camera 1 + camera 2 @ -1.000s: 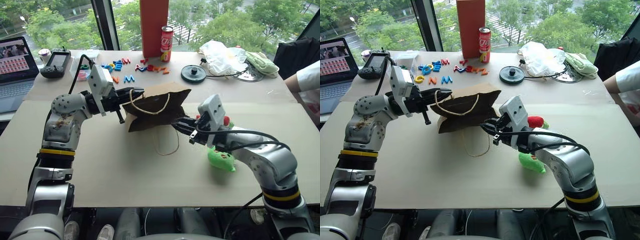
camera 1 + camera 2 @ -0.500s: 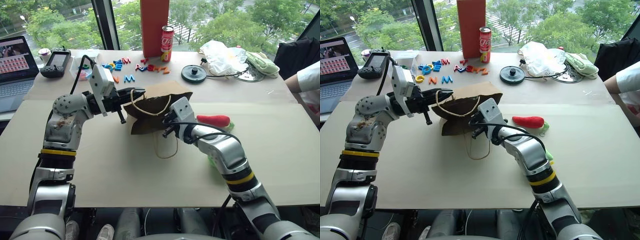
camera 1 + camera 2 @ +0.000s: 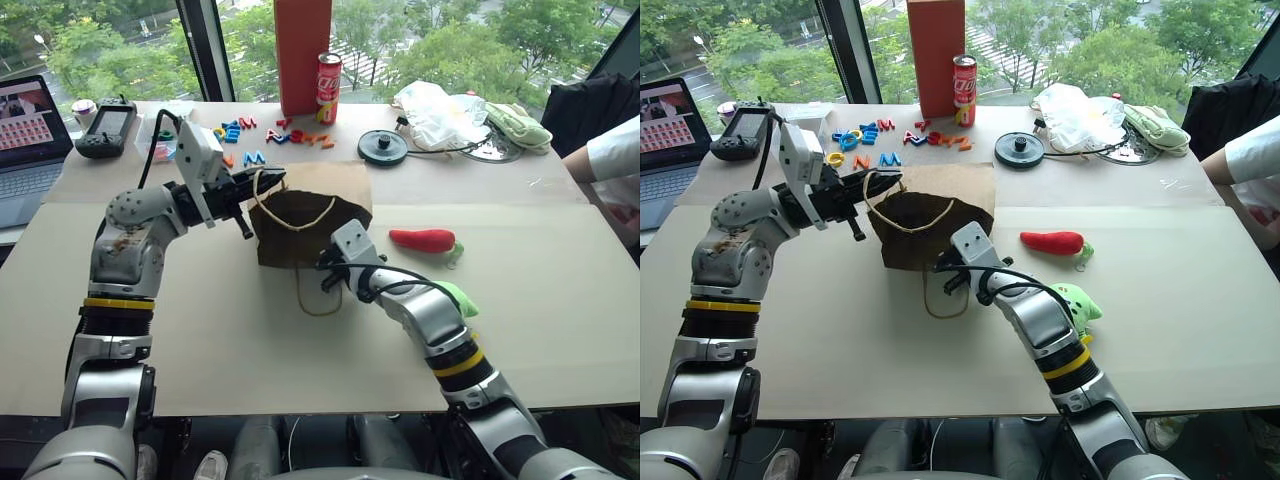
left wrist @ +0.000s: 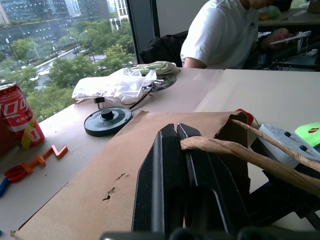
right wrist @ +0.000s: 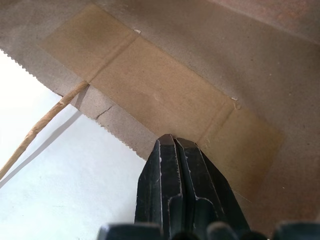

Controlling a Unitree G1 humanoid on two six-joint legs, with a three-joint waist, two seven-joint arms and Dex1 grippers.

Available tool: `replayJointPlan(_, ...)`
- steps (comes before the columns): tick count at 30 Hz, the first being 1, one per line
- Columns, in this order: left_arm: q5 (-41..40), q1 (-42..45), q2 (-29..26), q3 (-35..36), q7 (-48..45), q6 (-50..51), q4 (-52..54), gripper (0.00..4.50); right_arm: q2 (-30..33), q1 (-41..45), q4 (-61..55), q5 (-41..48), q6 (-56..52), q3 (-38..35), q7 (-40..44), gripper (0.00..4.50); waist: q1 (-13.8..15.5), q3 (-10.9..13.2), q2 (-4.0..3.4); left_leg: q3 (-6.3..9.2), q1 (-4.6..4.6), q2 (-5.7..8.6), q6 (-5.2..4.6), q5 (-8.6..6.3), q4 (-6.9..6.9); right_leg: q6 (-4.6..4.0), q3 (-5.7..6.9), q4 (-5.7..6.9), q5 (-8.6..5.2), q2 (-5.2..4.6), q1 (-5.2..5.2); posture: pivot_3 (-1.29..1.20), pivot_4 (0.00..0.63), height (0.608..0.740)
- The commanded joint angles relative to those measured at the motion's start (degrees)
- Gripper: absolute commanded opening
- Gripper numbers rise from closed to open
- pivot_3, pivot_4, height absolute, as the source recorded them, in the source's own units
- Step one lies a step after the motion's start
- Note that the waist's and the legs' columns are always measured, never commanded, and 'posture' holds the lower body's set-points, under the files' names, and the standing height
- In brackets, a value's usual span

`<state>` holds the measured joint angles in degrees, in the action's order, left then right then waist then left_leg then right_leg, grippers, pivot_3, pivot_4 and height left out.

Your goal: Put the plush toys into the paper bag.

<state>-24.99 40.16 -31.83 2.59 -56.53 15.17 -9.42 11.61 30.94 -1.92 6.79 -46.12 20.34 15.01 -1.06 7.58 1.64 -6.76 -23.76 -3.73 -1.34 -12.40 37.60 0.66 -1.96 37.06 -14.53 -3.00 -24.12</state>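
- The paper bag (image 3: 305, 215) lies on its side near the middle of the bench (image 3: 230, 340), its dark mouth turned toward the robot and held partly agape.
- The left fingers (image 3: 262, 184) are clenched on the upper twine handle, close to the bag's upper edge; in the left wrist view the two black fingers (image 4: 172, 175) press together with the twine running across them.
- The right fingers (image 3: 328, 268) are clenched on the bag's lower edge; the right wrist view shows them meeting at the serrated paper rim (image 5: 125, 145), on the reinforcing strip inside the mouth.
- The lower twine handle (image 3: 318, 296) lies slack on the bench just in front of the bag, beside the right fingers.
- The red chilli toy (image 3: 423, 240) lies on the bench to the right of the bag, apart from it, its green stem pointing away from the bag.
- The green plush toy (image 3: 1076, 303) lies on the bench just behind the right forearm, nearer the robot than the chilli; neither toy is in the bag.
- Behind the bag, toward the window, are scattered plastic letters (image 3: 248, 128), a red drink can (image 3: 329, 74), a tall red box (image 3: 303, 50), a black round disc (image 3: 382, 147) and a clear plastic bag (image 3: 440, 108).
- A laptop (image 3: 30, 130) sits at the far left; a person's white sleeve (image 3: 612, 150) shows at the right edge.
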Motion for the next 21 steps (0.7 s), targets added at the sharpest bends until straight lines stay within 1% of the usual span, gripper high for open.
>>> replayJointPlan(1,-1.1,1.3,0.1,1.7,0.4,-0.1,3.0,0.0,-0.3,0.0,0.8,-1.2,0.0,-0.5,0.7,0.03,0.0,0.0,0.0,0.0,0.0,0.0,0.0,0.0,0.0,0.0,0.0,0.0,0.0,0.0,0.0,0.0,0.15,0.739)
replayJointPlan(4,-0.9,0.9,0.2,1.4,0.3,-0.3,3.0,0.0,-0.4,0.1,-0.6,-0.9,0.3,-2.8,0.5,0.03,0.1,0.0,0.0,0.0,0.0,0.0,0.0,0.0,0.0,0.0,0.0,0.0,0.0,0.0,0.0,0.0,0.15,0.739)
replayJointPlan(8,-0.7,0.4,0.2,1.1,0.0,-0.3,3.1,0.0,-2.9,-0.2,-7.3,5.3,-0.8,-11.0,1.9,0.03,0.2,0.0,0.0,0.01,-0.04,0.0,0.0,0.0,0.0,0.0,0.0,0.0,0.0,-0.01,-0.02,0.0,0.15,0.739)
replayJointPlan(12,-0.3,-0.3,0.2,0.9,-0.1,-0.4,3.0,0.0,0.1,-1.7,-16.7,10.2,-5.7,-14.6,5.7,0.03,0.2,0.0,0.0,0.11,-0.09,0.01,0.0,0.0,-0.03,0.0,0.0,0.01,0.0,-0.02,-0.04,0.0,0.15,0.739)
replayJointPlan(15,-0.2,-0.4,0.2,0.9,-0.2,-0.4,2.7,0.0,2.1,-2.7,-21.8,12.6,-8.8,-16.5,6.7,0.03,0.3,0.0,0.0,0.13,-0.1,0.01,-0.01,-0.01,-0.06,0.0,0.02,0.0,0.0,-0.02,-0.03,0.0,0.15,0.739)
replayJointPlan(18,0.1,-0.6,0.4,0.8,-0.2,-0.6,2.4,0.0,3.9,-3.5,-25.4,14.3,-11.3,-18.2,7.0,0.85,0.3,0.0,0.0,0.12,-0.11,0.01,-0.02,-0.01,-0.08,0.0,0.01,-0.06,0.0,-0.02,-0.05,0.0,0.15,0.739)
replayJointPlan(21,0.2,-0.8,0.5,0.6,-0.1,-0.6,2.6,0.0,7.7,-4.1,-29.1,16.7,-13.7,-21.6,8.5,1.8,0.3,0.0,0.0,0.1,-0.09,0.02,-0.02,-0.01,-0.07,0.0,0.02,-0.13,0.0,-0.02,-0.04,0.0,0.15,0.739)
